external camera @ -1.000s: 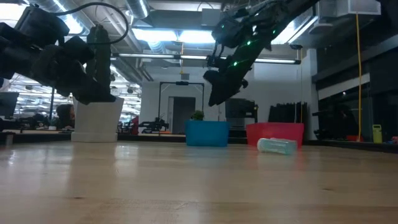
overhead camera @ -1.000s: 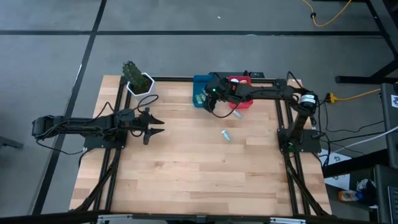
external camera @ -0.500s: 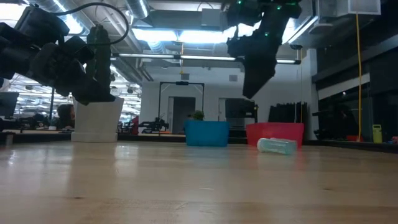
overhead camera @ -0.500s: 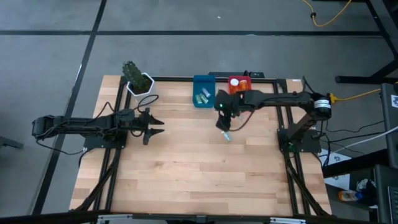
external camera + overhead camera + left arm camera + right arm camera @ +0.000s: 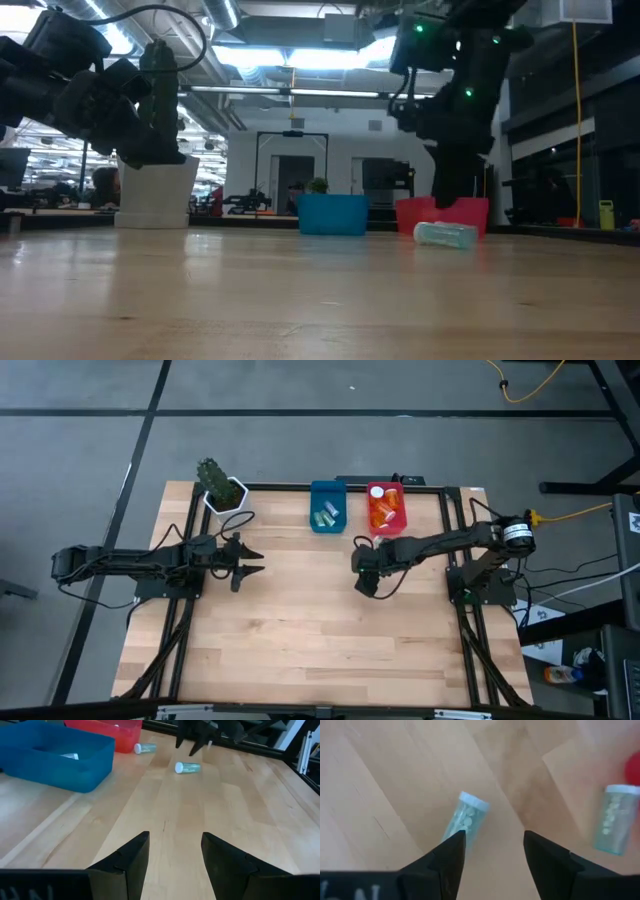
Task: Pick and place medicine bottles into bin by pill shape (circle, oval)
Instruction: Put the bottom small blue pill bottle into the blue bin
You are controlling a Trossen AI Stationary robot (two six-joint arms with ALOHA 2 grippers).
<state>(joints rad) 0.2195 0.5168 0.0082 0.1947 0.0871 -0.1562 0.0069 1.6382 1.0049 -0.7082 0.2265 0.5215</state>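
A pale teal vial with a white cap (image 5: 466, 820) lies on its side on the wooden table; it also shows in the low view (image 5: 445, 233) and the left wrist view (image 5: 187, 767). My right gripper (image 5: 492, 855) is open and hangs just above it, pointing down (image 5: 450, 195). In the high view the gripper (image 5: 365, 575) hides the vial. A second teal vial (image 5: 615, 820) lies near the red bin (image 5: 145, 748). My left gripper (image 5: 250, 563) is open and empty at the table's left.
The blue bin (image 5: 327, 507) holds teal vials and the red bin (image 5: 387, 508) holds orange bottles; both stand at the table's far edge. A white plant pot (image 5: 226, 494) stands at the far left. Bare wood lies toward the near edge.
My right gripper has gone from over the blue bin toward the table's near edge and down, until it hangs over the lying teal vial. The vial has stayed where it was.
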